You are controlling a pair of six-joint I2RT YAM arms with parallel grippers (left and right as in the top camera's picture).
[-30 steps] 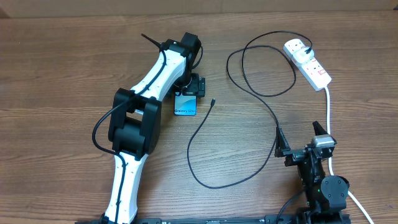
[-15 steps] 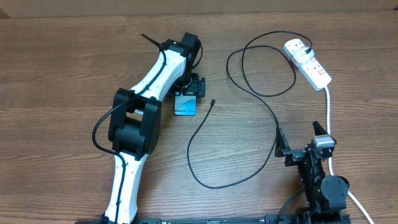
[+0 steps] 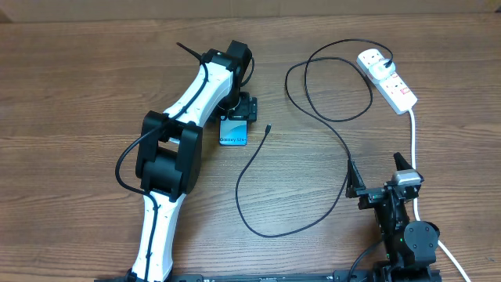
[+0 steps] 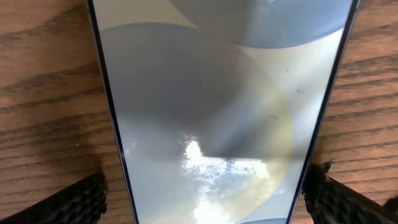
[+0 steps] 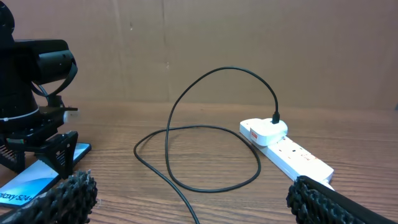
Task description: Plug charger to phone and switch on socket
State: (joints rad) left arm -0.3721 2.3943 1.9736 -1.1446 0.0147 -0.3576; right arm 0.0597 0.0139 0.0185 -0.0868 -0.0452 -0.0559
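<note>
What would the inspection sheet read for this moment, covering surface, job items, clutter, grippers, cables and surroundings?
Surface: wooden table, wood grain showing.
Job's things: phone flat, screen up; socket at the far right; charger tip lies beside the phone, not plugged into it.
Clutter: nothing seen.
Grippers: left gripper over the phone, open, fingers straddling it; right gripper open, empty, near its own base.
Cables: charger loops across the table to the socket's far end; thick white cord runs from the socket past the right gripper.
Surroundings: plain brown wall behind the table.
</note>
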